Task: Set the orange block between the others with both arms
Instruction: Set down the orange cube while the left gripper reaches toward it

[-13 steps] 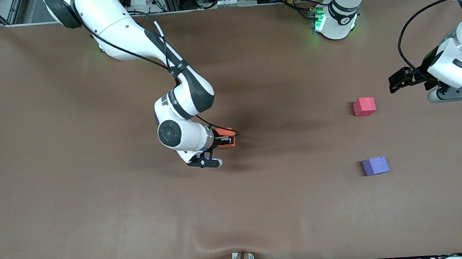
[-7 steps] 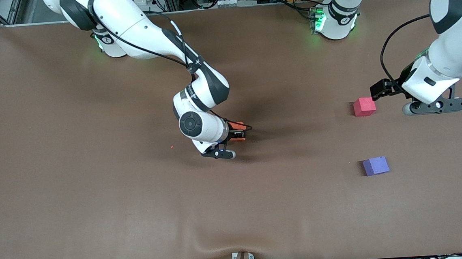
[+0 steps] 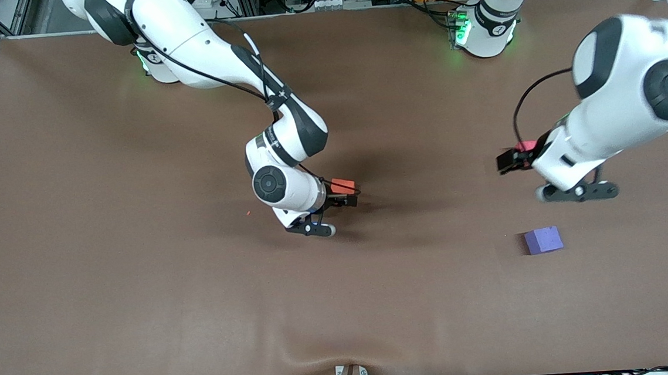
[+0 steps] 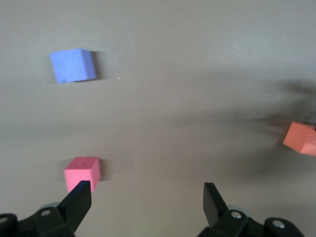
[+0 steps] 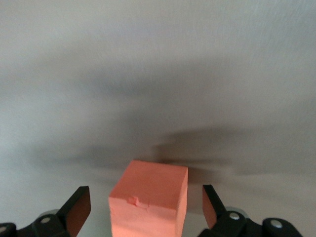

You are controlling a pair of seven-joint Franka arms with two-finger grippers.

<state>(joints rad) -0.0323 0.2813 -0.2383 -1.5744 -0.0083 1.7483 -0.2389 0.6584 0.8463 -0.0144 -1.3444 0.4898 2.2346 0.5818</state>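
Note:
The orange block [image 3: 344,184] [image 5: 148,202] sits on the brown mat near the table's middle. My right gripper [image 3: 343,195] [image 5: 145,211] is open around it, with a gap on each side. The red-pink cube [image 3: 527,146] [image 4: 82,173] lies toward the left arm's end, mostly covered by my left arm. My left gripper [image 3: 508,162] [image 4: 145,198] is open and holds nothing, high above that cube. The purple cube [image 3: 543,240] [image 4: 73,65] lies nearer the front camera. The left wrist view also catches the orange block [image 4: 301,138] farther off.
The brown mat [image 3: 141,295] covers the whole table and has a wrinkle [image 3: 322,353] at its front edge. A tiny orange crumb [image 3: 248,213] lies beside the right arm's wrist. Cables and clutter line the table's edge by the arm bases [image 3: 484,24].
My right gripper has opened and let go of the orange block. My left arm has swung in from the table's end to high above the red-pink cube.

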